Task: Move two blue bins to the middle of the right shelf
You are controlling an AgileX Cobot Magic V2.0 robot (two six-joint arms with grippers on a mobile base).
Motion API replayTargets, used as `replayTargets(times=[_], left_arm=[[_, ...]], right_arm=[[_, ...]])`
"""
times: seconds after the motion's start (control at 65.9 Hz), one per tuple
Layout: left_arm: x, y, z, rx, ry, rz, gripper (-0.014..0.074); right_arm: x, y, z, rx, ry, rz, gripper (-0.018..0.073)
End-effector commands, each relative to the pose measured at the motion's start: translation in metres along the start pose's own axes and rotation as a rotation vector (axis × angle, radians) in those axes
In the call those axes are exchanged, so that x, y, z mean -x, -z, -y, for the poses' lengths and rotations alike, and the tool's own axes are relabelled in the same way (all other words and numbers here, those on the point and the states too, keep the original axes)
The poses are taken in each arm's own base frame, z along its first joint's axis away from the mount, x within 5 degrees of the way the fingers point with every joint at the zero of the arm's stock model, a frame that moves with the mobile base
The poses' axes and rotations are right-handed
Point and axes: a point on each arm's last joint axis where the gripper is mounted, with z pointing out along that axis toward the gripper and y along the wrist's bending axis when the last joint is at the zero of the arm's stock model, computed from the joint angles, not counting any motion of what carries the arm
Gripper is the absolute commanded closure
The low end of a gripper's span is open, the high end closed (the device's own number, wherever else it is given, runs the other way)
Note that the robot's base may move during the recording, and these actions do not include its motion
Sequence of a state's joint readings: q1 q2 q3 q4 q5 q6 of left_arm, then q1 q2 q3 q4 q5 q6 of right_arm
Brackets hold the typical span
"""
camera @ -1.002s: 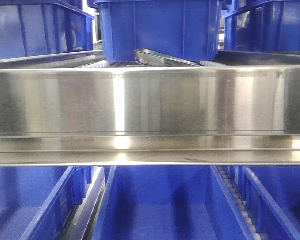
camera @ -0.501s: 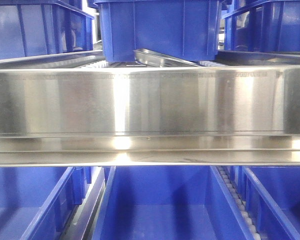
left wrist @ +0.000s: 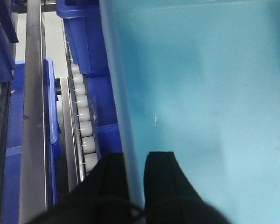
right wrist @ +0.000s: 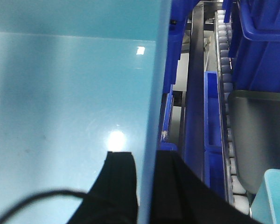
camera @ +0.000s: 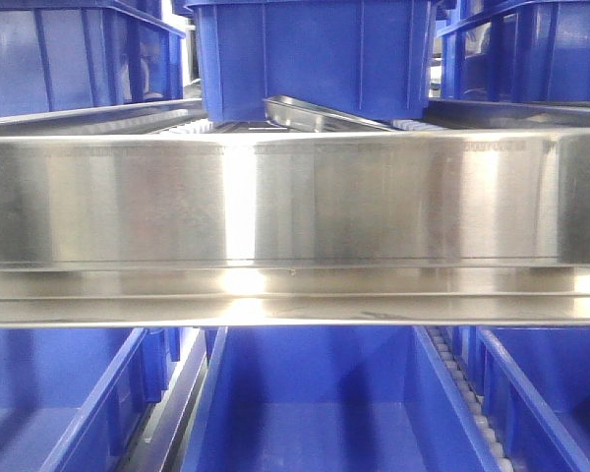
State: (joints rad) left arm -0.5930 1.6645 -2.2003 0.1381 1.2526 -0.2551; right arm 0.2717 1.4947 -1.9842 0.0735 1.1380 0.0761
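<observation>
One pale blue bin (left wrist: 200,93) fills the left wrist view, and its inside (right wrist: 60,93) fills the right wrist view. My left gripper (left wrist: 135,156) is shut on the bin's left wall, one finger inside and one outside. My right gripper (right wrist: 144,156) is shut on its right wall the same way. The bin hangs above roller tracks (left wrist: 81,114) of the right shelf. A corner of a second pale blue bin (right wrist: 273,196) shows at the lower right. The shelf's wide steel front rail (camera: 295,197) spans the front view, where neither bin nor grippers show.
Dark blue crates (camera: 310,54) stand on the tier above the rail, and more dark blue crates (camera: 315,403) sit below it. A dark grey bin (right wrist: 259,135) rests on the rollers (right wrist: 226,70) to the right. Steel dividers (left wrist: 32,116) run between lanes.
</observation>
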Motion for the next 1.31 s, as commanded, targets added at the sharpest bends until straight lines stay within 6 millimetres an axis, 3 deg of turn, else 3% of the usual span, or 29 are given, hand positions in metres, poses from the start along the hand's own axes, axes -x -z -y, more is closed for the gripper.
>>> replayTargets(times=[0.0,1.29], left_arm=[[0.0042,0.0110,0.0083,-0.074,0.002,0.051,0.0707],[0.0042,0.0110,0.0083,-0.074,0.002,0.051,0.0707]], right_arm=[[0.0072,0.0096,-0.0033,0.031,0.004,0.073,0.0713],[0.0105,0.0099,-0.0035,0.033,0.003,0.109,0.0713]])
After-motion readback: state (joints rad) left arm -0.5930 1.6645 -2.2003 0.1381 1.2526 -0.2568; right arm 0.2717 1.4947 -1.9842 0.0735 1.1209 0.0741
